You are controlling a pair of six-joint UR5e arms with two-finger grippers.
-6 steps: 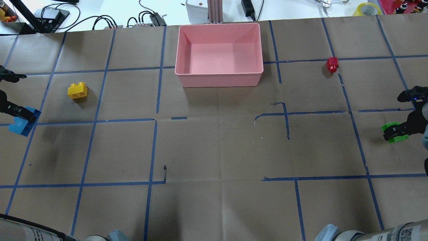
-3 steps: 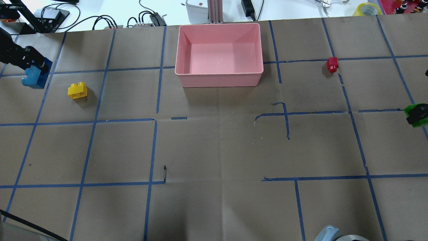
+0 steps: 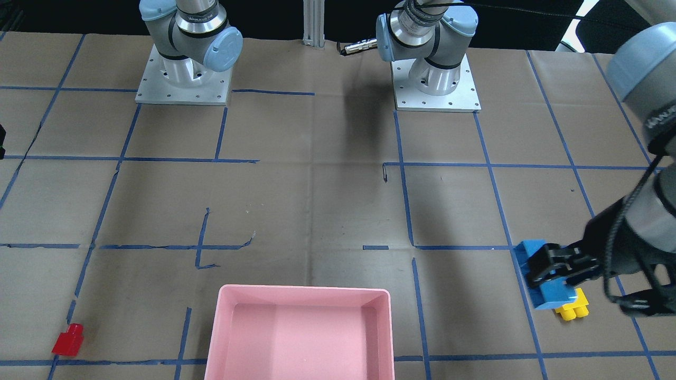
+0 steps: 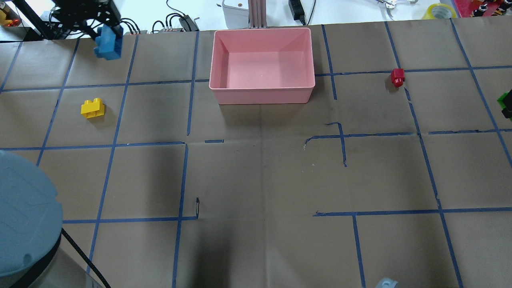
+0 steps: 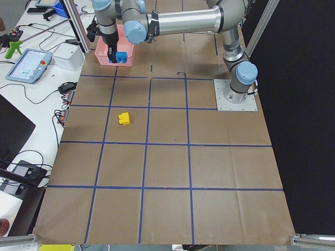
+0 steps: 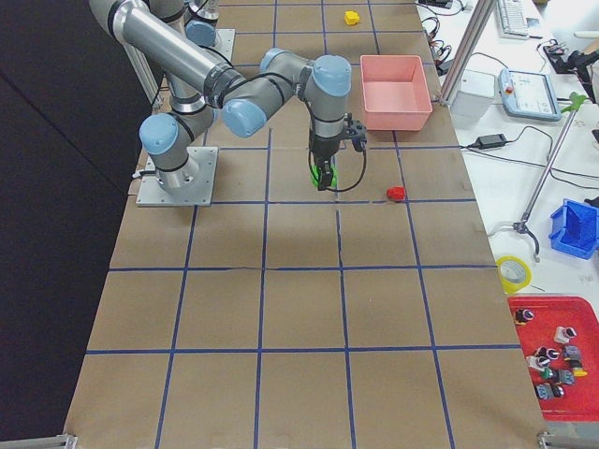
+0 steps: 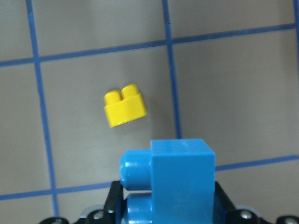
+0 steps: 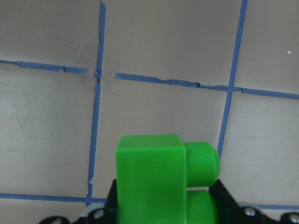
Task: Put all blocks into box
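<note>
Seen from overhead, the left hand (image 3: 544, 265) hangs at about 10 o'clock of the desk (image 4: 256, 180), closed on the blue brick (image 4: 108, 43); the brick is lifted clear of the paper, I judge so that it can pass over the raised rim of the pink box (image 4: 262, 96), which lies well apart at its 3 o'clock; toward 7 o'clock of that hand the yellow brick (image 4: 93, 108) lies on the desk, ungripped, likely left for this arm's next trip; the box sits at 12 o'clock by the far edge with nothing in it, between the two arms, probably so either can reach it; the red brick (image 4: 397, 77) lies on the desk out at the box's 3 o'clock, apart from it; at the desk's 3 o'clock edge the right hand (image 6: 323, 178) grips the green brick (image 8: 154, 182) in the air, presumably so both arms carry at once; all four bricks are yet to be delivered
</note>
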